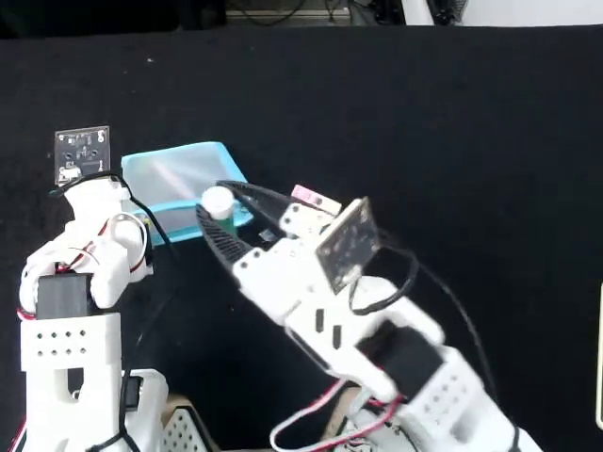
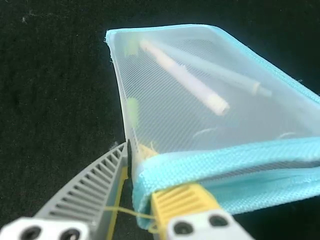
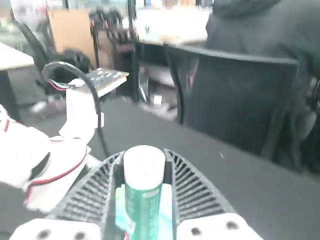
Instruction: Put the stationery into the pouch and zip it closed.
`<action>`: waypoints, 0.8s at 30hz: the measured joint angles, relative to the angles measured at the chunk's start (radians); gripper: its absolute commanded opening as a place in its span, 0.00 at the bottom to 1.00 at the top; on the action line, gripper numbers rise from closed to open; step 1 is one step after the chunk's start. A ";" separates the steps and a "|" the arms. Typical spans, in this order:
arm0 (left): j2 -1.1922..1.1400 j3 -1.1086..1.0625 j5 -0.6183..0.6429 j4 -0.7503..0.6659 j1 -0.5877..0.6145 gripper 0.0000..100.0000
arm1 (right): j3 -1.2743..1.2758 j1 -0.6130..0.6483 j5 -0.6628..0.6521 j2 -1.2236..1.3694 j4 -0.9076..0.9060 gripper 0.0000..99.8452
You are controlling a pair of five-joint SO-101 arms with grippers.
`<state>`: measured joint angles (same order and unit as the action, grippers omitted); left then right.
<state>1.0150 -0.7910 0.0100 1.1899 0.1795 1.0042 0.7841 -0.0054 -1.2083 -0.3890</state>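
Note:
The pouch (image 1: 182, 174) is pale mesh with light blue trim and is held up above the black mat. Through its mesh (image 2: 200, 115) I see two white pens (image 2: 185, 77) inside. My left gripper (image 2: 137, 159) is shut on the pouch's near corner by the zipper edge, grey finger (image 2: 95, 187) on one side and yellow finger (image 2: 182, 202) on the other. My right gripper (image 1: 215, 203) is shut on a glue stick (image 3: 144, 197) with a white cap (image 1: 219, 200) and green body, held just above the pouch's open end. A small pink piece (image 1: 316, 199) is fixed on the right arm.
The left arm (image 1: 89, 245) stands at the pouch's near left side, and it appears again as a white arm (image 3: 35, 160) close by in the right wrist view. The mat (image 1: 452, 141) stretches bare to the back and right. A pale object (image 1: 599, 358) touches the right edge.

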 measured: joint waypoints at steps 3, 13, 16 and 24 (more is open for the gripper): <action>0.000 0.000 0.000 0.000 0.000 0.03 | 0.133 0.002 0.000 0.000 0.221 0.01; 0.000 0.000 0.000 0.000 0.000 0.03 | 0.342 0.000 0.000 0.064 0.614 0.01; 0.000 0.000 0.000 0.000 0.000 0.03 | 0.342 -0.021 0.000 0.203 0.727 0.01; -0.002 -0.002 0.000 0.000 -0.003 0.03 | 0.245 -0.018 0.002 0.586 0.905 0.01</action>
<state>1.0134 -0.7925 0.0100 1.1899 0.1765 1.2497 0.7656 -0.0038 -0.6222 0.5163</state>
